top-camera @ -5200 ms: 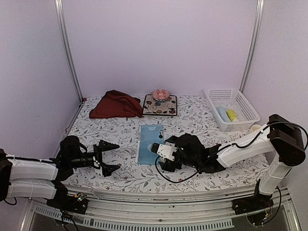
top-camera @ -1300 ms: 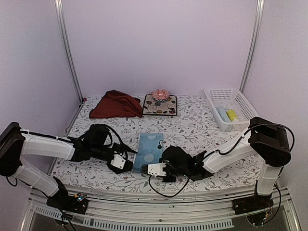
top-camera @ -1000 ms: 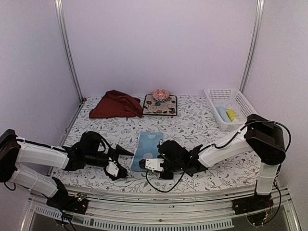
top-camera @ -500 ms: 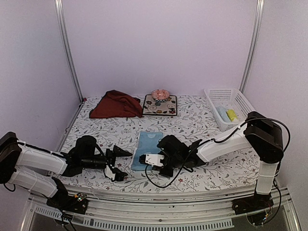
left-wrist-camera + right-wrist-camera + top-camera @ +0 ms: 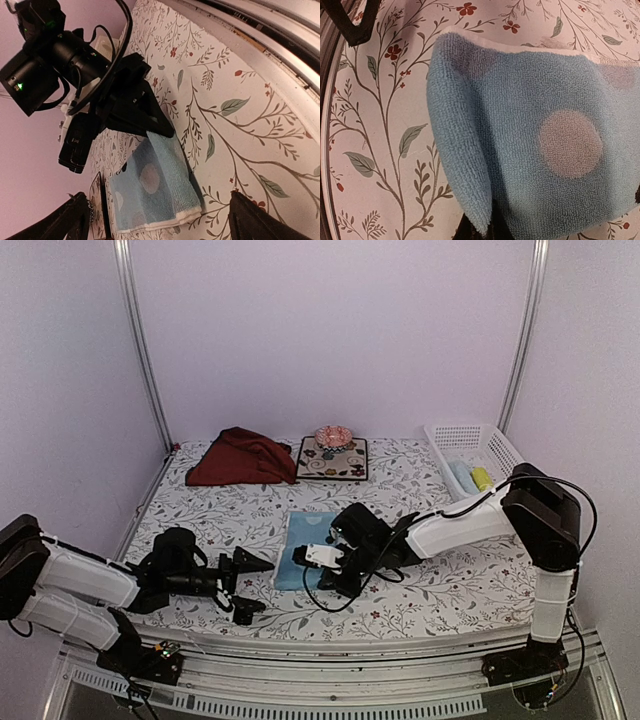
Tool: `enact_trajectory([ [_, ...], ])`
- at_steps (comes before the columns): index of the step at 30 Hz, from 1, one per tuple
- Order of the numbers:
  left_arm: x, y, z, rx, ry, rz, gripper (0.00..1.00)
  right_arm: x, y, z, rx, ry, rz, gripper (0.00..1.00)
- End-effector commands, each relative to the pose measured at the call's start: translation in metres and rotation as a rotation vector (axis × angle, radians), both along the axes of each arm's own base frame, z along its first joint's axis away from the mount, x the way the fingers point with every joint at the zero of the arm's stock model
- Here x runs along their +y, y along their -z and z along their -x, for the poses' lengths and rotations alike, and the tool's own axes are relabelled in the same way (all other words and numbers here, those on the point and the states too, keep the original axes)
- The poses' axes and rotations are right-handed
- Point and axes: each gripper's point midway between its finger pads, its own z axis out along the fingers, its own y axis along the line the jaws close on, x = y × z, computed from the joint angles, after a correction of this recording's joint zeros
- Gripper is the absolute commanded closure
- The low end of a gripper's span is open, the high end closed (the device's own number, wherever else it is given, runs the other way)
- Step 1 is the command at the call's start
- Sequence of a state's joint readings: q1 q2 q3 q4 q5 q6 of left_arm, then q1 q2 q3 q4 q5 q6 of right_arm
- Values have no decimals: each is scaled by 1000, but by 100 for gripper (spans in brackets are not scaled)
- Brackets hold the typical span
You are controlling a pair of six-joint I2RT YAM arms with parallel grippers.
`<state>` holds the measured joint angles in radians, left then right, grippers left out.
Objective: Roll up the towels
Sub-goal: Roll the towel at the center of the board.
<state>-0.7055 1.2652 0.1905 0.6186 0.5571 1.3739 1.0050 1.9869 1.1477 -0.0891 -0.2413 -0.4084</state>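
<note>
A light blue towel (image 5: 306,528) with pale dots lies mid-table; its near edge is pinched and slightly raised. My right gripper (image 5: 302,557) is shut on that raised edge, and in the right wrist view the blue towel (image 5: 545,150) hangs from the dark fingers (image 5: 479,233) at the bottom. My left gripper (image 5: 254,585) stands open to the left of the towel, low over the table, holding nothing. The left wrist view shows the blue towel (image 5: 150,187) under the right gripper's black body (image 5: 132,107). A dark red towel (image 5: 240,457) lies crumpled at the back left.
A white basket (image 5: 497,452) at the back right holds a small yellow towel (image 5: 482,478) and a pale blue towel (image 5: 462,475). A dark floral mat (image 5: 312,466) with a pink object (image 5: 331,436) on it sits at the back centre. The table's metal front rail (image 5: 280,30) runs close by.
My right gripper has come down and shut on the blue towel's near edge. The open left gripper has drawn back toward the left and the front edge.
</note>
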Motion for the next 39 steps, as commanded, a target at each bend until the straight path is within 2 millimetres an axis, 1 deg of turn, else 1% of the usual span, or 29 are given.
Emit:
enact_trajectory([
  [1,1,1,2,-65,29,11,4,-8,12,6,156,16,16,97],
  [4,1,2,5,-104,39,11,5,-8,9,9,233,14,-8,97],
  [8,-2,5,3,-147,39,1,10,-9,5,11,296,19,-27,97],
  [10,-6,3,0,-165,25,7,13,-13,9,12,345,30,-25,97],
  [13,-11,2,-5,-171,7,20,14,-20,13,5,407,77,-29,97],
  [15,-13,3,-5,-181,10,23,15,-15,8,-3,423,91,-43,97],
  [19,-17,2,3,-229,51,39,17,-13,6,-8,460,108,-49,97],
  [20,-18,3,4,-246,61,37,18,-12,4,-9,471,109,-56,97],
  [23,-23,3,2,-292,80,27,28,-12,1,-16,499,135,-62,97],
  [24,-24,5,0,-297,82,14,31,-12,0,-18,504,141,-61,97],
  [26,-25,15,-4,-334,100,-50,40,-13,1,-20,523,156,-55,97],
  [27,-26,16,-7,-349,101,-64,42,-13,1,-21,529,159,-52,97],
  [29,-31,14,-14,-360,90,-69,42,-12,0,-22,537,162,-42,97],
  [33,-37,12,-30,-371,60,-98,39,-8,-4,-27,539,163,-29,97],
  [35,-38,17,-36,-381,55,-139,38,-7,-5,-29,535,161,-25,96],
  [39,-34,32,-37,-417,81,-210,38,-4,-7,-30,541,153,-24,96],
])
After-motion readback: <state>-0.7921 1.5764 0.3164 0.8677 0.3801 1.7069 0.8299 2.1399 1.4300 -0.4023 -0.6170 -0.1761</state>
